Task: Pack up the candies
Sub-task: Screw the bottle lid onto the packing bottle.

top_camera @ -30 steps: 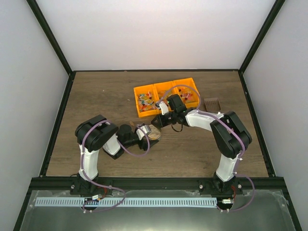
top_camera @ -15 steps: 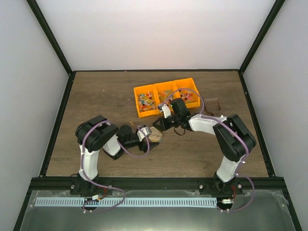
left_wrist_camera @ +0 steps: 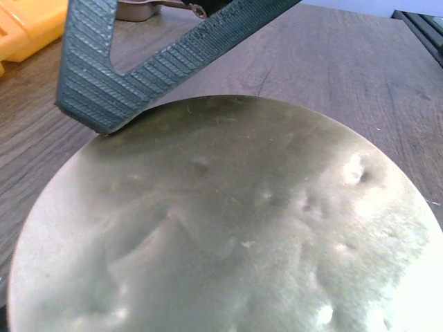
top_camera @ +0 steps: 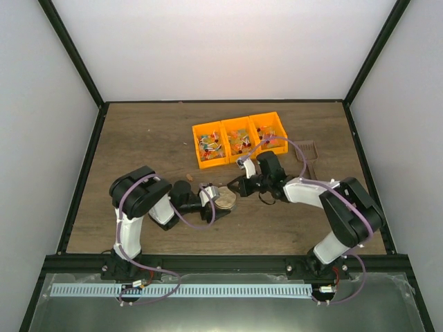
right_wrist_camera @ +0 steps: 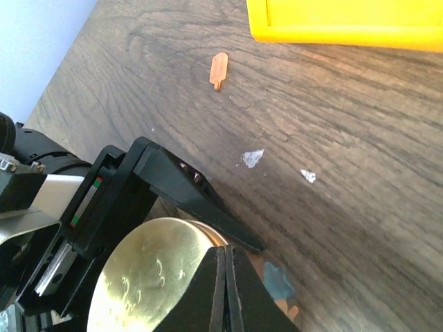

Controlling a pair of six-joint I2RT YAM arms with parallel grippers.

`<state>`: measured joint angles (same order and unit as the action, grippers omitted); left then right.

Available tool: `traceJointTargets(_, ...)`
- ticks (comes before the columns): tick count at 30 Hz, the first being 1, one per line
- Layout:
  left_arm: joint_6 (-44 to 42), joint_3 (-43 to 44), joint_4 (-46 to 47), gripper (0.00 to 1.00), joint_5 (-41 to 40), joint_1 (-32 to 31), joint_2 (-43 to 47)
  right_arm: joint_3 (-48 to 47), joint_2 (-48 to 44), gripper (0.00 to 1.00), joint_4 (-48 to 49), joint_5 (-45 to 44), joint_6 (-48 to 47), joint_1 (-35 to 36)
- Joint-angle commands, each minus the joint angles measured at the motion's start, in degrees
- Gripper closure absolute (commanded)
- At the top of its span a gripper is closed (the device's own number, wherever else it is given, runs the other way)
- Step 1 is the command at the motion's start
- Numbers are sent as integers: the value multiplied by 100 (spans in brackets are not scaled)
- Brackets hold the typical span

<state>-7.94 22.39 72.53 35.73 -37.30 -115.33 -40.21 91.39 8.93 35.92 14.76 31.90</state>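
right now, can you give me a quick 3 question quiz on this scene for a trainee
1. True or false: the right hand is shut.
2. The round gold metal lid sits between the fingers of: A) the left hand B) the right hand C) neither hand.
3. How many compartments does the orange plastic bin holding the wrapped candies have?
Key: 1 true. 2 A. 3 three.
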Motion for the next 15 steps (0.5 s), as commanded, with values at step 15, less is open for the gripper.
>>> traceJointTargets(15, 355, 85, -881, 16, -998, 234, -293, 1353, -948, 99, -560, 919, 1230, 713)
